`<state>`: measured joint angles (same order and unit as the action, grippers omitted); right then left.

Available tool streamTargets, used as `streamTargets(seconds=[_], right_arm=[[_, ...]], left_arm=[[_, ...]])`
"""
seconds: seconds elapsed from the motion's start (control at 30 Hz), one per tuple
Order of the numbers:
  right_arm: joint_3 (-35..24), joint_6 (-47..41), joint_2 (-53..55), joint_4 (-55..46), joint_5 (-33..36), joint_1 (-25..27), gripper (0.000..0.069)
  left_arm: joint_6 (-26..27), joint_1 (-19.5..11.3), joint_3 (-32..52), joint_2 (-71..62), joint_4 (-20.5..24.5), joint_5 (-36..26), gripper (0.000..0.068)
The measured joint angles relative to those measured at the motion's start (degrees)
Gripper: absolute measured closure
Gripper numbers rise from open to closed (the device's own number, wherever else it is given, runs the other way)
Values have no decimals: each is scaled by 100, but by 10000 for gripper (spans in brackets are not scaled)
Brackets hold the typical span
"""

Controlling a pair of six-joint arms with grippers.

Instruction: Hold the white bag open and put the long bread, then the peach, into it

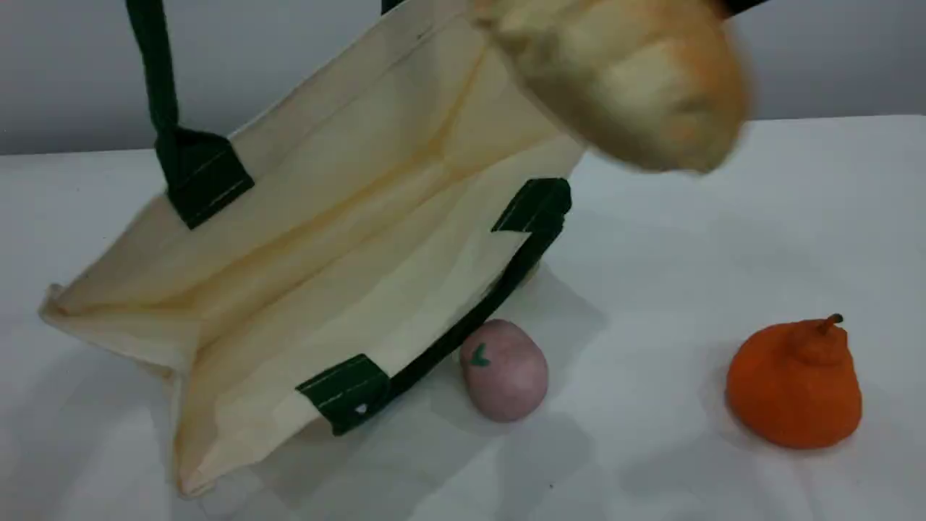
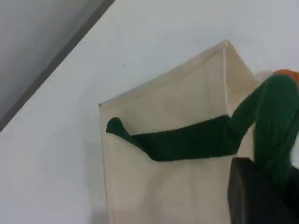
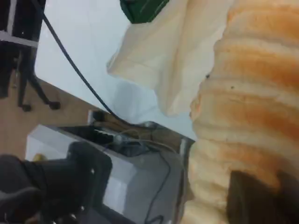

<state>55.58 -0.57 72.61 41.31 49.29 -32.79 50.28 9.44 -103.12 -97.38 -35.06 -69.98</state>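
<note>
Left jaws pinching white bag handle (image 2: 187, 142), right jaws gripping long bread (image 3: 252, 93)

Seemingly a robot lab: bare white table (image 1: 759, 239), plain grey wall (image 1: 65, 72), a cable (image 3: 70, 60) and grey equipment box (image 3: 133, 179) beside it.

- The bag (image 1: 347, 239) rests on the surface (image 1: 687, 253), left of centre, with its mouth opening toward the near right.
- Its raised handle (image 1: 155, 79) runs up from the bag's far wall and out of the top of the scene view.
- Its other handle (image 1: 506, 282) lies along the bag's near rim, low by the surface.
- The peach (image 1: 504, 370) sits on the surface just beside that near rim, outside the bag.
- The long bread (image 1: 636, 79) is off the surface, above the bag's far right corner.
- The pear-shaped fruit (image 1: 793, 383) stands well apart to the bag's right, beyond the peach.
</note>
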Motion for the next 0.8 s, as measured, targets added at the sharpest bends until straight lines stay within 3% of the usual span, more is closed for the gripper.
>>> streamTargets(seconds=[0.37, 0.6, 0.8], right_arm=[[32, 398, 1421, 847, -1307, -158, 639], [38, 1473, 2190, 2036, -2308, -158, 639], [33, 2879, 2814, 3558, -2634, -158, 639]], left_arm=[[0, 0, 0, 38, -114, 0, 592], [0, 0, 0, 38, -114, 0, 592], [0, 0, 0, 38, -139, 0, 592]])
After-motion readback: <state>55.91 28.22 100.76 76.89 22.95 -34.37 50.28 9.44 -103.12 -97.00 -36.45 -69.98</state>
